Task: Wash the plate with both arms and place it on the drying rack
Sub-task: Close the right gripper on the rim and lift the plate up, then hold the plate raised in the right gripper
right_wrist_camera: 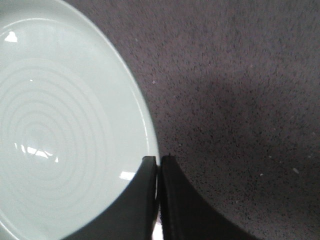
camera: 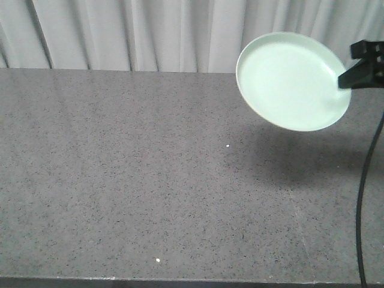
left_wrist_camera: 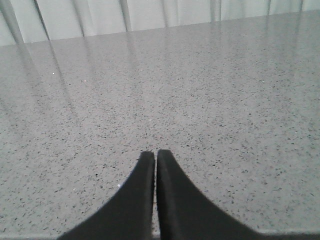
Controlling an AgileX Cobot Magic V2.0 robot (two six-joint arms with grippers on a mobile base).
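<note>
A round pale mint-green plate (camera: 293, 81) hangs tilted in the air above the right side of the counter, its face turned toward the camera. My right gripper (camera: 343, 81) is shut on its right rim. The right wrist view shows the plate (right_wrist_camera: 60, 130) with faint concentric rings filling the left half, and the right gripper (right_wrist_camera: 159, 159) pinching the rim between its jaws. My left gripper (left_wrist_camera: 154, 153) is shut with nothing in it, low over bare counter. The drying rack is out of view.
A grey speckled stone counter (camera: 132, 180) spans the front view, with a white curtain (camera: 150, 33) behind it. A black cable (camera: 362, 204) hangs down at the right edge. The plate casts a shadow on the counter below it.
</note>
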